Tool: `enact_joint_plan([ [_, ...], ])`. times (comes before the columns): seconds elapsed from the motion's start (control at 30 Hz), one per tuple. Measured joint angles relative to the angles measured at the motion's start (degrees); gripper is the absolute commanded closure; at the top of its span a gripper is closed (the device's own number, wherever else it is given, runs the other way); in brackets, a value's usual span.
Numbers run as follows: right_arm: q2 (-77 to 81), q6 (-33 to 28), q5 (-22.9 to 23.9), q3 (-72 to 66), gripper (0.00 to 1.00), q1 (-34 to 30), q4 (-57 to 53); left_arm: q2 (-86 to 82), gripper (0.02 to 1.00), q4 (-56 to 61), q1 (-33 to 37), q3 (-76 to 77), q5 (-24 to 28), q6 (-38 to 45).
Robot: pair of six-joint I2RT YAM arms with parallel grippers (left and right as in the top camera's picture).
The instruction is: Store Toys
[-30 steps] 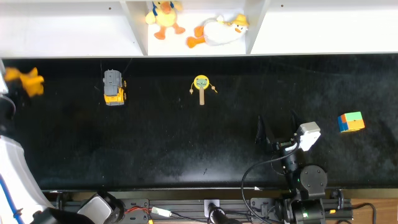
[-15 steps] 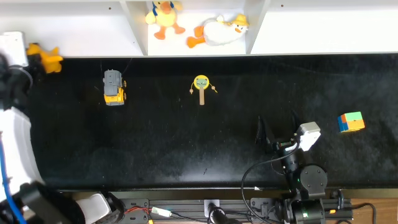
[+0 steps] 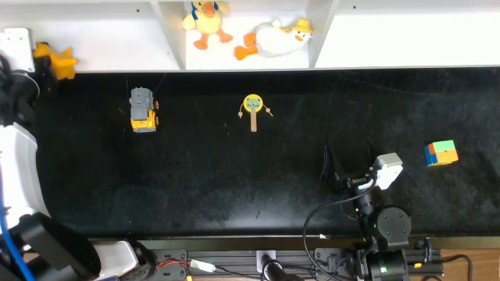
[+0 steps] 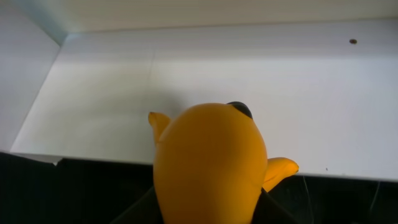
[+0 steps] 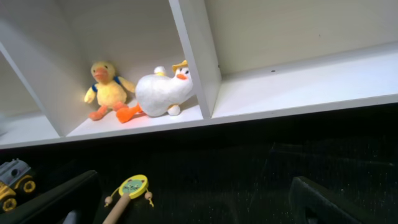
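The left gripper (image 3: 39,69) is clamped on the yellow plush toy (image 4: 211,165), held at the front lip of the left compartment of the shelf (image 4: 186,68). Carry the toy well past the lip and set it on the shelf floor before releasing. The right gripper (image 3: 348,165) sits spread wide, well clear of the shelf.

I count three plush toys: one yellow duckling plush with orange feet (image 3: 207,19), one white duck plush in a yellow hat (image 3: 277,37) and one plain orange-yellow soft toy (image 4: 211,162). I count one yellow-and-grey toy truck (image 3: 142,109), one round yellow hand drum on a wooden stick (image 3: 252,108), one multicoloured cube (image 3: 441,153) and three white shelf compartments (image 3: 94,39).
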Motion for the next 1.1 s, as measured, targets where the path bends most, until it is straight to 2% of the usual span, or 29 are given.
enact_joint_plan([
  [0.5, 0.00, 0.00, -0.02, 0.00, 0.005, 0.00, 0.00, 6.32, 0.794, 5.68, -2.60, 2.99, -5.40, -5.07],
  [0.63, 0.00, 0.00, -0.02, 0.00, 0.007, 0.02, 0.02, 6.71, 0.741, 6.75, -2.60, 3.08, -6.95, -5.97],
  [1.1, 0.00, 0.02, -0.02, 0.00, 0.007, 0.00, 0.00, 14.03, 0.794, -0.26, -2.62, 13.55, -8.39, -9.97],
])
